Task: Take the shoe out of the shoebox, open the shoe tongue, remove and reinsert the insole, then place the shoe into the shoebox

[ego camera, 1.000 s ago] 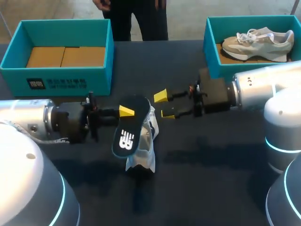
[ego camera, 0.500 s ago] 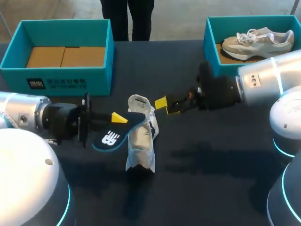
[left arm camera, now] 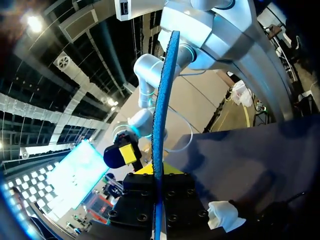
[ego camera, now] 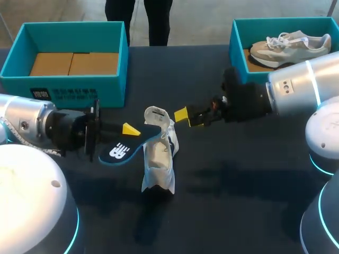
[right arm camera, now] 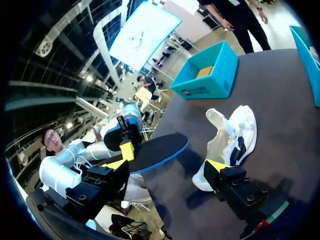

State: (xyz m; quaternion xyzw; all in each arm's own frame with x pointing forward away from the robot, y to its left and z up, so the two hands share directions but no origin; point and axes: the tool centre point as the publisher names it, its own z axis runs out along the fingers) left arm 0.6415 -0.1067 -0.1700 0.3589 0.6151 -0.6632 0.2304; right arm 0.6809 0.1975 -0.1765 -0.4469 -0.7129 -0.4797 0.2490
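Note:
A white shoe (ego camera: 158, 159) stands on the dark table (ego camera: 238, 201), its opening turned up. My left gripper (ego camera: 131, 130) is shut on a dark blue insole (ego camera: 124, 147), holding it just left of the shoe and clear of it. In the left wrist view the insole (left arm camera: 161, 115) shows edge-on, clamped in the left gripper (left arm camera: 156, 172). My right gripper (ego camera: 183, 115) hangs open close to the shoe's upper right. In the right wrist view the right gripper (right arm camera: 167, 167) has its fingers wide apart and empty. Ahead of them lie the shoe (right arm camera: 231, 137) and the insole (right arm camera: 159, 150).
A teal shoebox (ego camera: 69, 87) with a cardboard floor stands at the back left. Another teal box (ego camera: 237, 50) at the back right holds a grey shoe (ego camera: 291, 46). The right arm's body lies in front of that box.
The left gripper drew the insole left and lower, away from the shoe, and tipped it flatter. The right gripper rolled on its wrist and edged up beside the shoe's opening.

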